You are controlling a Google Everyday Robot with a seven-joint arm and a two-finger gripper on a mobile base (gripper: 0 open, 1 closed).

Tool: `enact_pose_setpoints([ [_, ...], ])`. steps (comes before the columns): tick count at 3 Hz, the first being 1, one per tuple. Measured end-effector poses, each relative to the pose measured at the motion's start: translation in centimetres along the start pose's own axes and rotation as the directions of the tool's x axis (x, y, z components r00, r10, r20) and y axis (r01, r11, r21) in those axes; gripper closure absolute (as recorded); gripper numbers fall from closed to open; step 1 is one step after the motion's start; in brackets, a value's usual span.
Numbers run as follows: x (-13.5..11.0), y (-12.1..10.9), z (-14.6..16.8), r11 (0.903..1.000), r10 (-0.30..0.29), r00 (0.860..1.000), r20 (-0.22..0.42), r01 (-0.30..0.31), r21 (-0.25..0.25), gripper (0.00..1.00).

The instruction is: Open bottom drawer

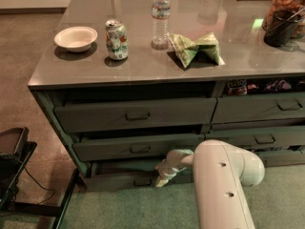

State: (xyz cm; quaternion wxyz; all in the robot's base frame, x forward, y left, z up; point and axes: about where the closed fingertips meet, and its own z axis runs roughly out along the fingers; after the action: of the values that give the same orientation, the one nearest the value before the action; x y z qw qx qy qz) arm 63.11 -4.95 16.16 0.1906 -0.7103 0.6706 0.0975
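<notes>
The bottom drawer (119, 180) is the thin dark grey-green front at the foot of the left stack, under two taller fronts. It stands pulled out a little, with a dark gap above it. Its small loop pull (141, 181) shows near the centre. My gripper (161, 179) hangs at the end of the white arm (224, 185), down at the drawer front just right of the pull. Whether it touches the pull I cannot tell.
The counter top (71, 66) bears a white bowl (76, 37), a can (116, 39), a water bottle (160, 15) and a green chip bag (195, 47). The neighbouring stack's drawers (259, 108) are to the right. A black stand (14, 161) is at the left.
</notes>
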Motion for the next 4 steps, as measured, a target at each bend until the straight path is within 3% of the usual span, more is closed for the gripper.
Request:
enact_pose_setpoints([
  [1, 0.2, 2.7, 0.0, 0.9951, 0.049, 0.998, -0.030, -0.051, -0.084, 0.00],
  [2, 0.3, 5.9, -0.1, 0.9784, 0.108, 0.993, -0.054, -0.115, -0.171, 0.00],
  [3, 0.2, 6.7, -0.6, 0.9711, 0.127, 0.990, -0.053, -0.135, -0.197, 0.00],
  [4, 0.1, 6.6, -0.8, 0.9711, 0.127, 0.990, -0.053, -0.135, -0.197, 0.00],
])
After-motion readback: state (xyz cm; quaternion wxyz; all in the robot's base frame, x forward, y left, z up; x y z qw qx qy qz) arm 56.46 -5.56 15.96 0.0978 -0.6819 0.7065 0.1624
